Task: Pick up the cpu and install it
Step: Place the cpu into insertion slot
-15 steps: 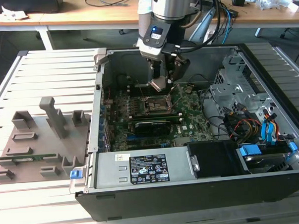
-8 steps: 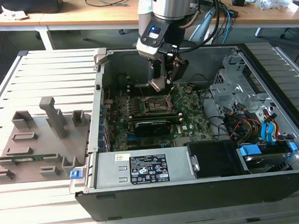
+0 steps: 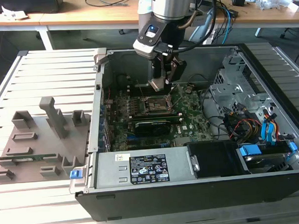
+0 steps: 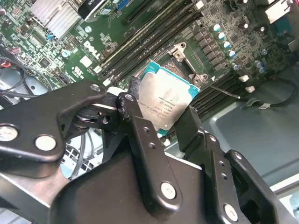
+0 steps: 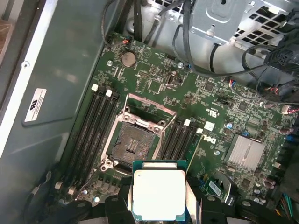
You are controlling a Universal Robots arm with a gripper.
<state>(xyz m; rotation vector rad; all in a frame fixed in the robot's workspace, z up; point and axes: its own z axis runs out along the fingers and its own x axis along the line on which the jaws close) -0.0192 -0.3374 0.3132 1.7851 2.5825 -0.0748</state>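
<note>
While the cpu hangs over the board, gripper: clamped on two opposite edges of the cpu.
cpu: held flat in the air, metal top showing, near the socket but apart from it.
socket: open and empty.
Done: the pick-up.
Left: by my judgement, seating the cpu in the socket.

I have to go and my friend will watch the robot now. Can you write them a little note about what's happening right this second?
Gripper: shut on the cpu, pinching two opposite edges.
Where: the cpu is in the air inside the open computer case, above the motherboard and close to the socket.
Done: the cpu is picked up.
Left: the socket is empty, and the cpu is not yet seated in it.
</note>
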